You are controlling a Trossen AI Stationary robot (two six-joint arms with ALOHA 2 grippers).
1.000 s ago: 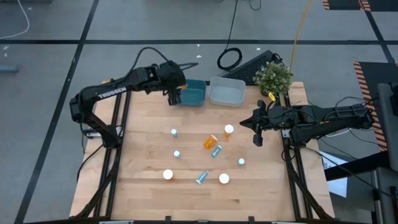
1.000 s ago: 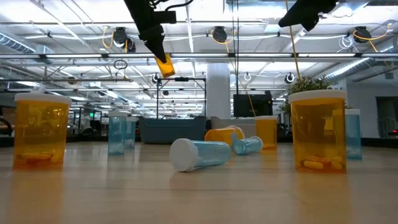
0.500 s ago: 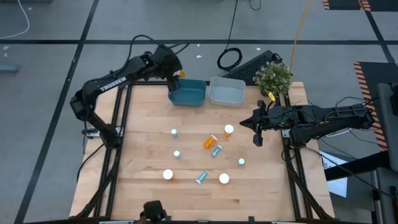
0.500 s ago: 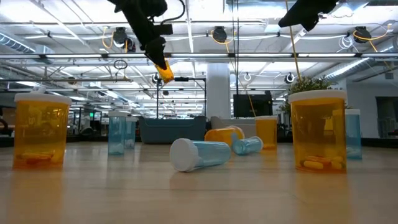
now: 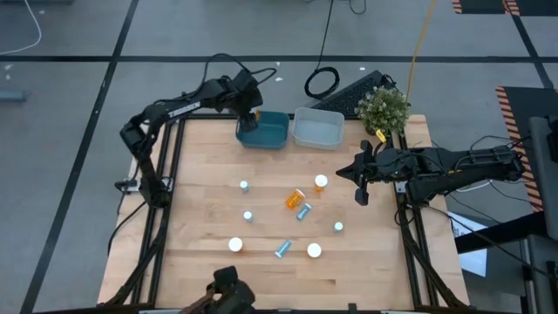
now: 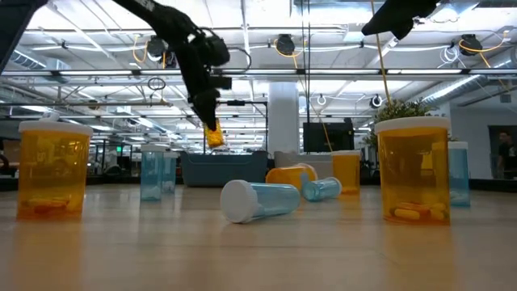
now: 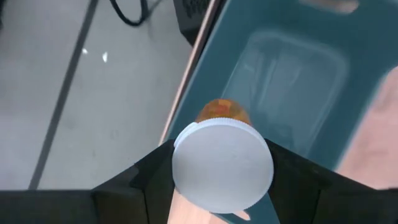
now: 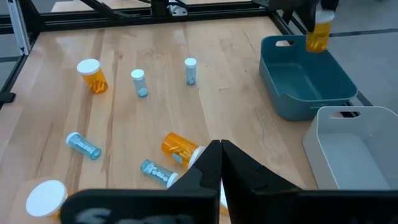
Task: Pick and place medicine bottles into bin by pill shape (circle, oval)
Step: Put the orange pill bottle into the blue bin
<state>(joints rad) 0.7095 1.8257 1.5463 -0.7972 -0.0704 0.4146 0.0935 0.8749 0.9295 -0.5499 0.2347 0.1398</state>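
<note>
Orange medicine bottle (image 7: 222,165) sits clamped in the left gripper (image 5: 250,111), over the teal bin's (image 5: 266,133) rim; release seems next, once centred. Right gripper (image 5: 363,186) waits at the table's right edge, fingers apparently together.

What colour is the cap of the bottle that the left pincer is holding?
White: a round white cap on the orange translucent bottle, clearest in the left wrist view.

The pills inside the held orange bottle (image 7: 222,163) were hidden by its white cap; their shape could not be told.
</note>
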